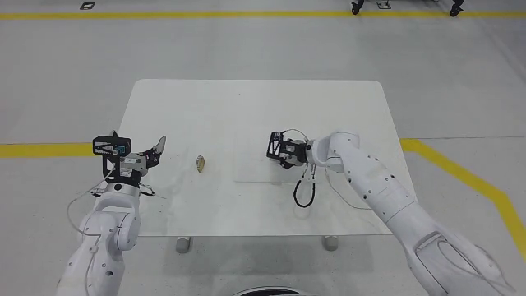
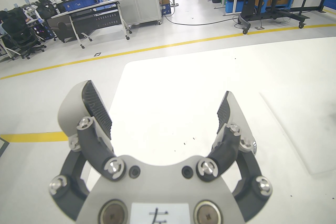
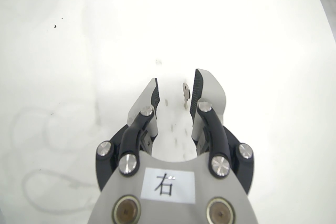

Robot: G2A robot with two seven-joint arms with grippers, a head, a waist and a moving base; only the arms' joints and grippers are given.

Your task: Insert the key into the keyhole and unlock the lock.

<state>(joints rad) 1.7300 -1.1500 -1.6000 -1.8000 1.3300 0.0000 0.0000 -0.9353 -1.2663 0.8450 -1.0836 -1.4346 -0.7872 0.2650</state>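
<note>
Right gripper (image 3: 176, 78) partly open, low over white table (image 1: 246, 107), its jaws either side of the key (image 3: 186, 93). Key is flat, silvery metal with a round head, lying on the tabletop just beside one ribbed black pad (image 3: 196, 88); can't tell if it touches. Left gripper (image 2: 157, 89) wide open, holding nothing, same ribbed black pads on pale curved fingers. Lock (image 1: 201, 163), small and brass-coloured, lies on the table between the grippers, nearer the left one.
</note>
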